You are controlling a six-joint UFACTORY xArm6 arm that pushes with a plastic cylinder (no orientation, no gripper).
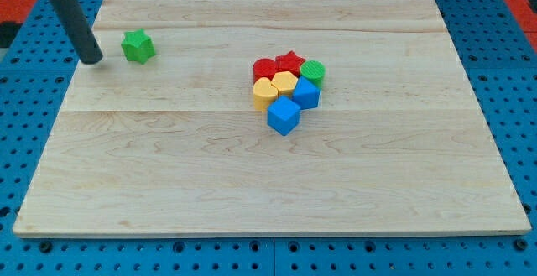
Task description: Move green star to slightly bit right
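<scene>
The green star [138, 46] lies on the wooden board [168, 167] at the view's upper left, alone. My tip [92, 59] rests on the board just to the star's left, a small gap apart. The dark rod slants up to the view's top left corner.
A cluster of blocks sits right of centre: a red block [264, 68], a red star [290, 61], a green cylinder [313, 70], two yellow blocks [284, 81] [264, 91], a blue block [306, 93] and a blue cube [284, 116]. Blue pegboard [25, 117] surrounds the board.
</scene>
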